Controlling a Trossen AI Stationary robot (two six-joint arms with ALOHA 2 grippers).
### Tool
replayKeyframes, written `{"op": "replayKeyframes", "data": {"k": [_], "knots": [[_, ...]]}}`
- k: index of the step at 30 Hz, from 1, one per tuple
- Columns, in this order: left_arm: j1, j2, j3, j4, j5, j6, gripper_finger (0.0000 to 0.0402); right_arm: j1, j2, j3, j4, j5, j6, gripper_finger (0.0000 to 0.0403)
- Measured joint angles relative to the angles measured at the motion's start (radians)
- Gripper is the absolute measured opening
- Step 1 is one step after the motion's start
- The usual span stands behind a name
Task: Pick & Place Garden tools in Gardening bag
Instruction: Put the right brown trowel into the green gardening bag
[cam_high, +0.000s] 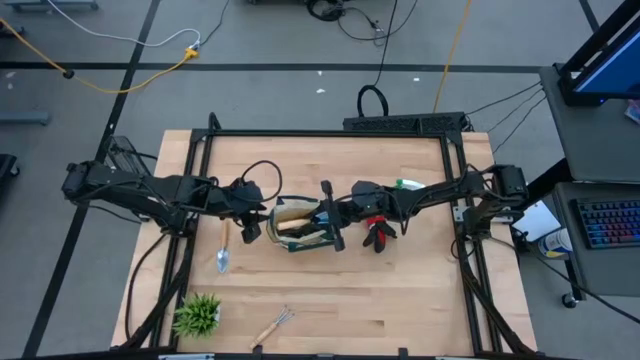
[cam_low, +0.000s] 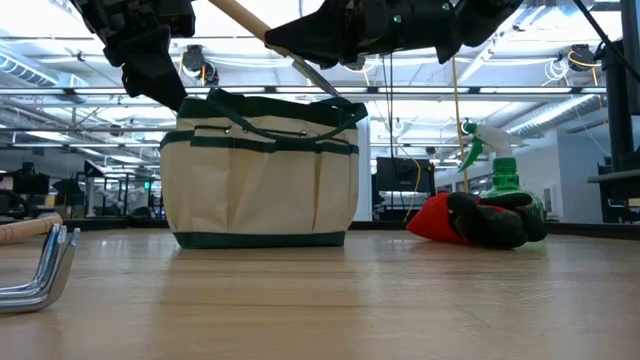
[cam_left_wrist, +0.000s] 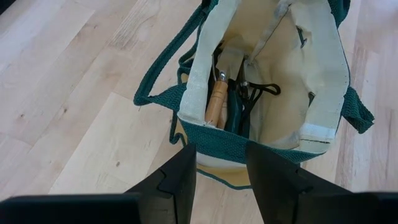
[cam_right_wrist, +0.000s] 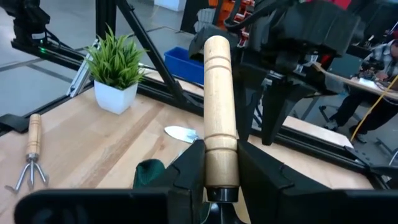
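Pinching a wooden-handled tool (cam_right_wrist: 217, 118) above the gardening bag (cam_low: 260, 175), the right claw (cam_right_wrist: 214, 168) hovers; the left claw (cam_left_wrist: 221, 180) hangs spread at the bag's rim.

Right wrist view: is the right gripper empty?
No, the right gripper is shut on a wooden tool handle, which stands up between its fingers.

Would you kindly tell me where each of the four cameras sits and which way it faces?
High view: overhead, straight down on the wooden table; both dark arms meet over the cream canvas bag with green trim.
Low view: table height, level across; arms enter from above.
Left wrist view: above the bag's open mouth; left gripper open at its rim.
Right wrist view: looks across the table; right gripper clamps a wooden tool handle.
Shared: high and right wrist views both show the small potted green plant.
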Motion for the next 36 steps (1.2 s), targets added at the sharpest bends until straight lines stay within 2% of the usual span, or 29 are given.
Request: {"op": "replayKeyframes", "data": {"k": [26,36], "knots": [[0.000,0.000,0.000,0.003,0.000,0.000,0.0145,-0.006,0.000,-0.021,0.045,0.002,0.015,0.0072],[0.000,0.000,0.000,0.003,0.000,-0.001,0.0145,-0.010,0.116,-0.021,0.196,0.009,0.027,0.0072]]}}
